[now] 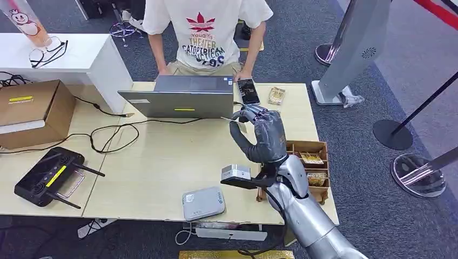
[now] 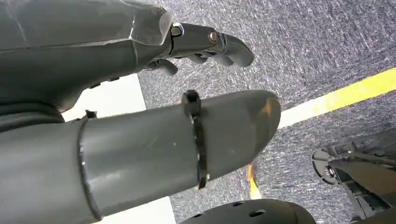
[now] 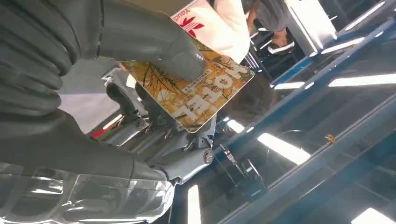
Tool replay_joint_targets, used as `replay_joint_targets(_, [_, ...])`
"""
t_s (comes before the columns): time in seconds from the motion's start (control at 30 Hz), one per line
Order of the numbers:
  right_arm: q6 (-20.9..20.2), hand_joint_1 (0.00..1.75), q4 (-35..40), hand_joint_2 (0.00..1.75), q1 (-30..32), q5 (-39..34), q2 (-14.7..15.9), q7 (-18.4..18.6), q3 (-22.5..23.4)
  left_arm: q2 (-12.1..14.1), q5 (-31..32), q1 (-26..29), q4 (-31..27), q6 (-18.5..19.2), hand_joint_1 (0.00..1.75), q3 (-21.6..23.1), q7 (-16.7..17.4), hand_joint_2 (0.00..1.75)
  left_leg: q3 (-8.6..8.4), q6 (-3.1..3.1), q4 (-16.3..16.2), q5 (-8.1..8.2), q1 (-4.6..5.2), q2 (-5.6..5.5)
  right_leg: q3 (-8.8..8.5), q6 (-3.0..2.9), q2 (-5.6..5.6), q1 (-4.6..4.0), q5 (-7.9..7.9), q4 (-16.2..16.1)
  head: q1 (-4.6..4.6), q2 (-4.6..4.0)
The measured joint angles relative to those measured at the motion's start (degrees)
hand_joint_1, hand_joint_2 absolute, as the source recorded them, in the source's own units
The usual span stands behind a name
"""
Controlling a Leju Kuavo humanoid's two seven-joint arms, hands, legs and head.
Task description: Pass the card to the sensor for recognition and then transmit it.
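1. Above the counter (image 1: 162, 162), near the laptop (image 1: 181, 97), I have my right hand (image 1: 263, 135) raised, thumb and fingers pinching one card (image 3: 198, 93); the left hand (image 2: 205, 44) hangs loosely curled, holding nothing.
2. Risk, as I judge it: the thin pinch could let the card slip or tilt on the way down to the sensor (image 1: 203, 203).
3. Count: one card held, one grey sensor box, one phone (image 1: 248, 90).

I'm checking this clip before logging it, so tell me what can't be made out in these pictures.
- Card: in the right wrist view the thumb covers one end, so only part of the print reads; in the head view it is too small to read.
- Right hand: head view shows its back, hiding the finger grip.
- Phone screen: too small and dark to read.
- Person: cut off by the top edge in the head view.
- Left hand: too close to show its whole pose.
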State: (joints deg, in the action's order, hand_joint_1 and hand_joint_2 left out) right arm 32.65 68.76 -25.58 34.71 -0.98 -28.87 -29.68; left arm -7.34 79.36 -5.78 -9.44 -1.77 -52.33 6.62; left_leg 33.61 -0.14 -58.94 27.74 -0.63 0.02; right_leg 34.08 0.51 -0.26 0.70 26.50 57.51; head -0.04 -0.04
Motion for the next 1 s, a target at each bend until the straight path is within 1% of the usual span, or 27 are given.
replay_joint_targets(0.13, [-1.12,1.61,-0.11,1.75,-0.01,-2.34,0.00,-0.59,0.00,0.15,0.00,0.00,0.00,0.24,0.00,0.00,0.00,0.00,0.00,0.00,0.00,0.00,0.00,0.00,0.00,0.00,0.00,0.00,0.00,0.00,0.00,0.00])
replay_joint_targets(0.33, [-1.51,1.61,-0.11,1.75,-0.02,-2.36,-0.02,-0.66,0.00,0.31,0.00,0.00,0.00,0.31,0.00,0.00,0.00,0.00,0.00,0.00,0.00,0.00,0.00,0.00,0.00,0.00,0.00,0.00,0.00,0.00,0.00,0.00])
replay_joint_targets(0.37, [-1.51,1.64,-0.11,1.75,-0.02,-2.36,-0.02,-0.66,0.00,0.33,0.00,0.01,0.00,0.33,0.00,0.00,0.00,0.00,0.00,0.00,0.00,0.00,0.00,0.00,0.00,0.00,0.00,0.00,0.00,0.00,0.00,0.00])
replay_joint_targets(0.43, [-1.53,1.66,-0.13,1.75,-0.02,-2.40,0.00,-0.66,0.00,0.35,0.00,0.00,0.00,0.33,0.00,0.00,0.00,0.00,0.00,0.00,0.00,0.00,0.00,0.00,0.00,0.00,0.00,0.00,0.00,0.00,0.00,0.00])
replay_joint_targets(0.5, [-1.82,1.75,-0.13,1.75,-0.03,-2.93,0.00,-0.81,0.00,0.35,0.00,0.01,0.00,0.35,0.00,0.00,0.00,0.00,0.00,0.00,0.00,0.00,0.00,0.00,0.00,0.00,0.00,0.00,0.00,0.00,0.00,0.00])
replay_joint_targets(0.57, [-1.95,1.75,-0.13,1.75,-0.03,-3.41,0.00,-0.83,0.00,0.35,0.00,0.01,0.00,0.37,0.00,0.00,0.00,0.00,0.00,0.00,0.00,0.00,0.00,0.00,0.00,0.00,0.00,0.00,0.00,0.00,0.00,0.00])
replay_joint_targets(0.63, [-2.65,1.73,-0.11,1.75,-0.04,-4.29,-0.02,-0.98,0.00,0.37,0.00,0.01,0.00,0.40,0.00,0.00,0.00,0.00,0.00,0.00,0.00,0.00,0.00,0.00,0.00,0.00,0.00,0.00,0.00,0.00,0.00,0.00])
replay_joint_targets(0.73, [-3.52,1.75,-0.09,1.75,-0.05,-5.44,-0.02,-1.01,-0.02,0.42,-0.02,0.06,0.00,0.39,0.00,0.00,0.00,0.00,0.00,0.00,0.00,0.00,0.00,0.00,0.00,0.00,0.00,0.00,0.00,0.00,0.00,0.00])
replay_joint_targets(0.83, [-4.74,1.75,-0.02,1.75,-0.05,-7.51,0.00,-1.22,0.00,0.33,-0.02,0.18,0.00,-0.41,0.00,0.00,0.19,0.00,0.00,0.00,0.00,0.00,0.00,0.00,0.01,0.00,0.00,0.00,0.00,0.00,0.00,0.00])
replay_joint_targets(1.0, [-9.38,1.75,0.50,1.75,0.01,-13.32,0.00,-2.16,-0.02,0.31,-0.02,0.23,0.02,-0.50,0.00,0.00,0.68,0.00,-0.01,0.00,0.00,0.00,0.00,0.01,0.01,0.00,0.01,0.00,0.00,0.00,0.00,0.00])
